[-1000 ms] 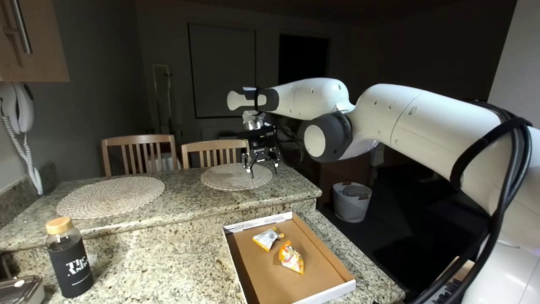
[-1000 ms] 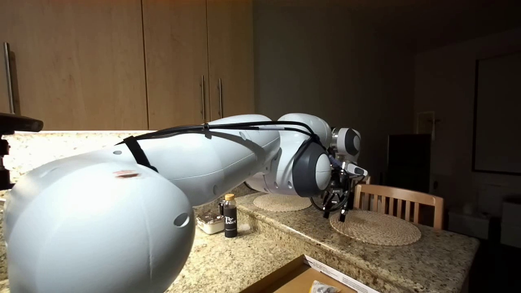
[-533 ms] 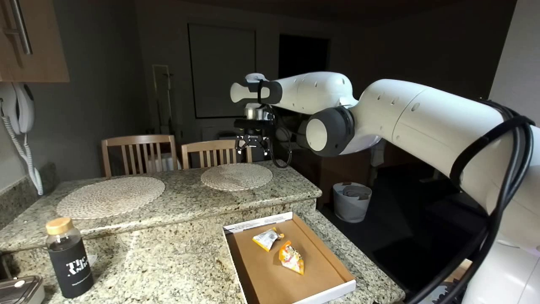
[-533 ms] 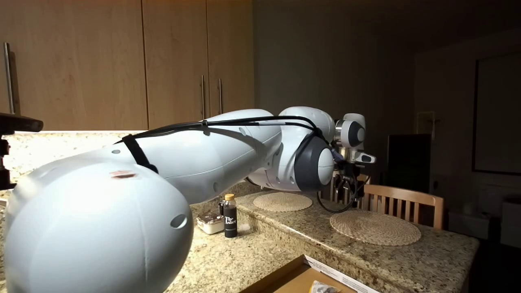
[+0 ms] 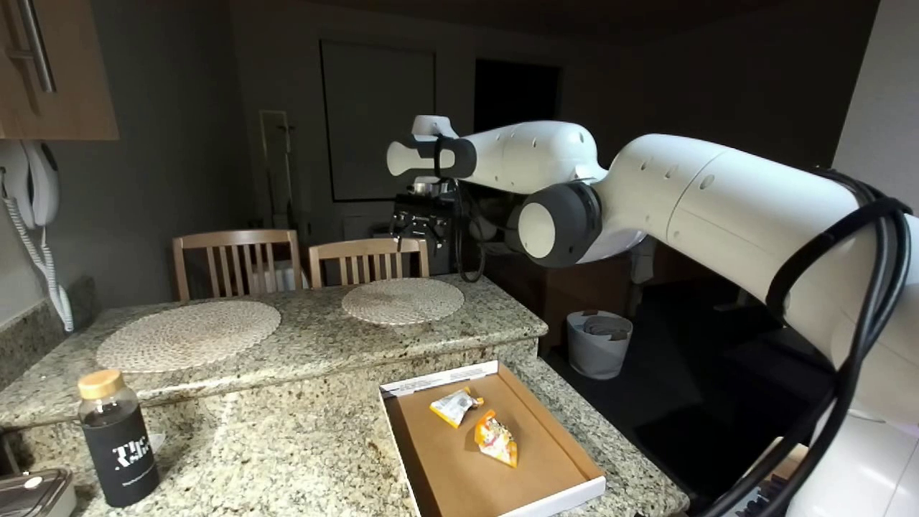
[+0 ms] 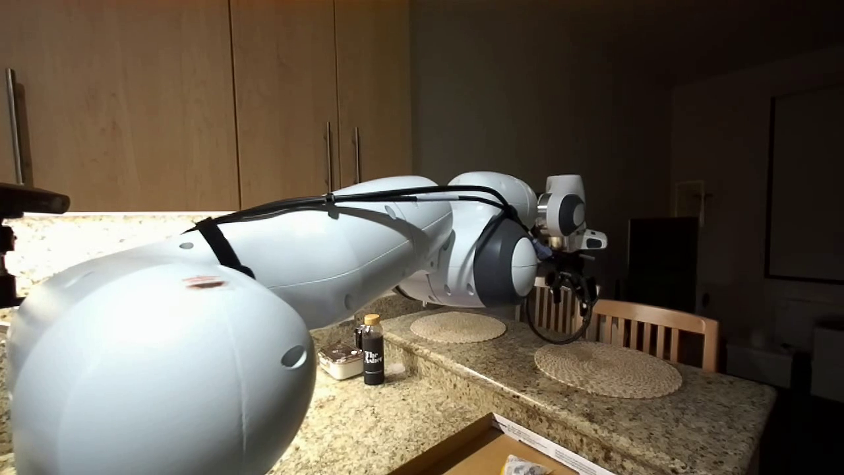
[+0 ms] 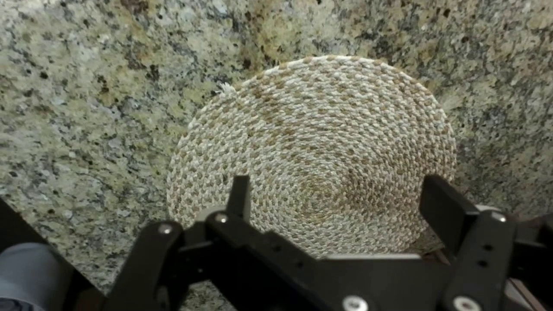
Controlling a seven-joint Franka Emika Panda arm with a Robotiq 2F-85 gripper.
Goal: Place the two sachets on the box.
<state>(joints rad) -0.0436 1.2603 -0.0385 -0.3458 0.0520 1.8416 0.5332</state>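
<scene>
Two sachets lie apart inside the box, on its brown floor (image 5: 459, 485). One is a pale silver sachet with orange edges (image 5: 454, 406). The other is an orange and white sachet (image 5: 496, 439). The pale sachet also shows partly in an exterior view (image 6: 523, 466), beside the box's white rim (image 6: 554, 450); the rest of the box is cut off there. My gripper (image 5: 418, 240) is raised above the far counter, well away from the box. In the wrist view the gripper (image 7: 337, 183) has its fingers wide apart with nothing between them. Sachets and box are out of the wrist view.
A round woven placemat (image 7: 319, 151) lies below the gripper on the raised counter. A second placemat (image 5: 190, 335) lies to the side. A dark bottle with tan cap (image 5: 120, 445) and a lidded container (image 5: 36, 494) stand on the lower counter. Chairs (image 5: 370, 260) stand behind.
My gripper has moved sideways above the counter, risen a little and turned. The sachets and box have not moved.
</scene>
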